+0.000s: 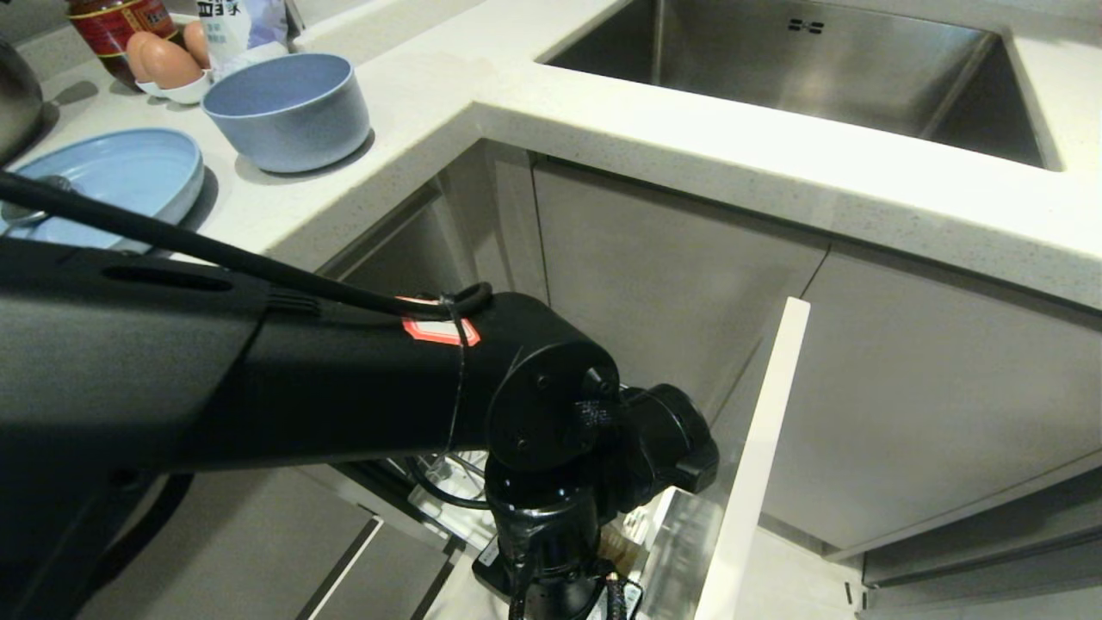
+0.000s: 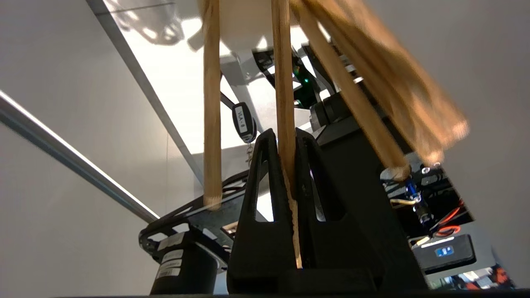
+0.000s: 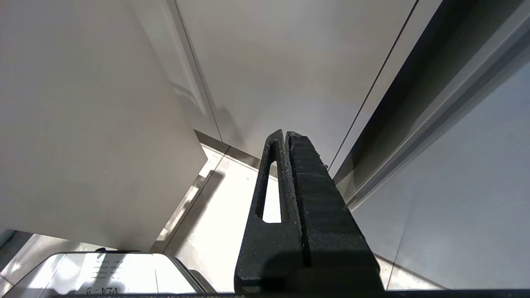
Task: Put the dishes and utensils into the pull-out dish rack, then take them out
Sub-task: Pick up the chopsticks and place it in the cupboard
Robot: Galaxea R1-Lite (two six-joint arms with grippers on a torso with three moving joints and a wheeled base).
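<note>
Inspecting the left gripper [image 2: 290, 165], we find its jaws pinching one wooden chopstick [image 2: 283, 82] down inside the pull-out dish rack [image 1: 749, 465]. Right gripper [image 3: 287, 140] parked, jaws pressed together. Plate [image 1: 129, 176] and bowl [image 1: 288, 108] remain on the counter [image 1: 534, 95].
</note>
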